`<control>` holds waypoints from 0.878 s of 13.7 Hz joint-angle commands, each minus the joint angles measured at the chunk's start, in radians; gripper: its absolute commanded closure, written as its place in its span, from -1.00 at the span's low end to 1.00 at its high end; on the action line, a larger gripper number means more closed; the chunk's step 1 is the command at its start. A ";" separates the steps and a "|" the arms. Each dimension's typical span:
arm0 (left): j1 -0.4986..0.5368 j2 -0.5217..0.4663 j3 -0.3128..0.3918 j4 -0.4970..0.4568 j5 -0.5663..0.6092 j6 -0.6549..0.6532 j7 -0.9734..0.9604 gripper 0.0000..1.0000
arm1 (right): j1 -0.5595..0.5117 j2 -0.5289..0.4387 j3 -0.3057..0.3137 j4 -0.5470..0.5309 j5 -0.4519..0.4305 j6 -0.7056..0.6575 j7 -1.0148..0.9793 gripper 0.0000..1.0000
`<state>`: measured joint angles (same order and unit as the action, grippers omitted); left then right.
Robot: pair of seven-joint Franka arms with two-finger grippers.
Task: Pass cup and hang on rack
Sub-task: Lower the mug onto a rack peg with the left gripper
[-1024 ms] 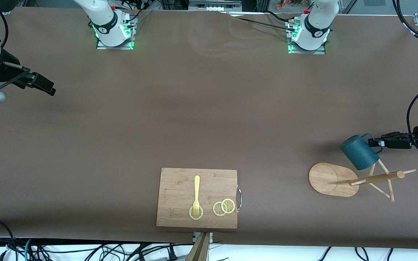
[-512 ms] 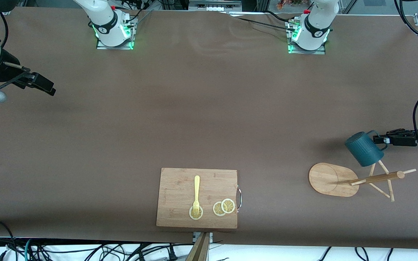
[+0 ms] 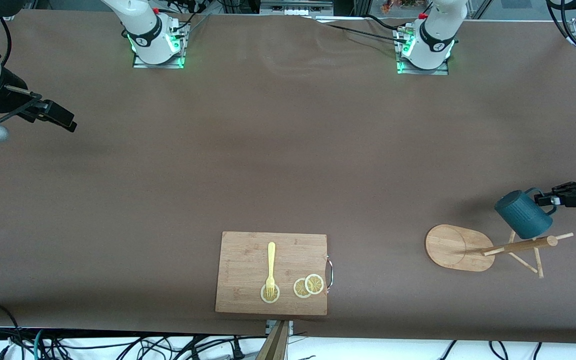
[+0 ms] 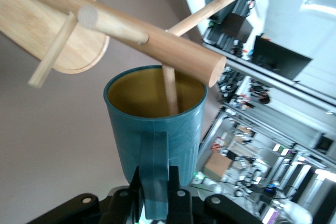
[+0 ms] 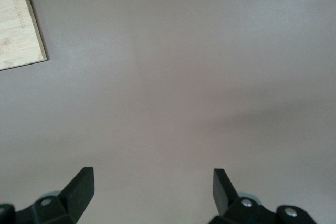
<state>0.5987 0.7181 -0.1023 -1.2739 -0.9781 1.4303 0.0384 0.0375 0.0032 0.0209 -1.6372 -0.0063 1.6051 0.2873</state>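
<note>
The teal mug (image 3: pixel 524 215) is gripped by its side handle (image 4: pixel 155 174) in the closed fingers of the left gripper (image 3: pixel 548 199), and is carried over the upper pegs of the bamboo mug tree (image 3: pixel 510 247), which stands toward the left arm's end of the table. In the left wrist view one thin peg (image 4: pixel 170 90) is seen running down into the mug's yellow-orange mouth. The handle is not yet threaded on any peg.

Several failures can be foreseen. If the mug were released now, nothing would be caught by the handle, and the mug would be expected to stay on the rack with its mouth over a peg. The light rack could be tipped or dragged if the mug's rim were pushed against the central post (image 4: pixel 123 24) or a peg. The narrow grip on the handle could also let the mug swing, spoiling the alignment.

The right gripper (image 5: pixel 152 187) is held wide open and empty over bare table near a corner of the cutting board (image 5: pixel 18 22), its arm waiting
</note>
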 commanded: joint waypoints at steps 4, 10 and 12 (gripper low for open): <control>0.025 0.069 -0.002 0.065 -0.050 -0.024 -0.011 0.94 | -0.011 0.005 0.005 0.016 0.017 -0.010 0.009 -1.00; 0.038 0.081 -0.002 0.067 -0.060 -0.025 0.001 -1.00 | -0.011 0.005 0.005 0.016 0.017 -0.011 0.009 -1.00; 0.038 0.080 -0.002 0.067 -0.047 -0.027 0.044 -1.00 | -0.011 0.006 0.005 0.016 0.017 -0.013 0.009 -1.00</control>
<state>0.6367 0.7794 -0.1032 -1.2428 -1.0189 1.4144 0.0501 0.0374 0.0032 0.0208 -1.6372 -0.0063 1.6051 0.2876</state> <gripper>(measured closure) 0.454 0.000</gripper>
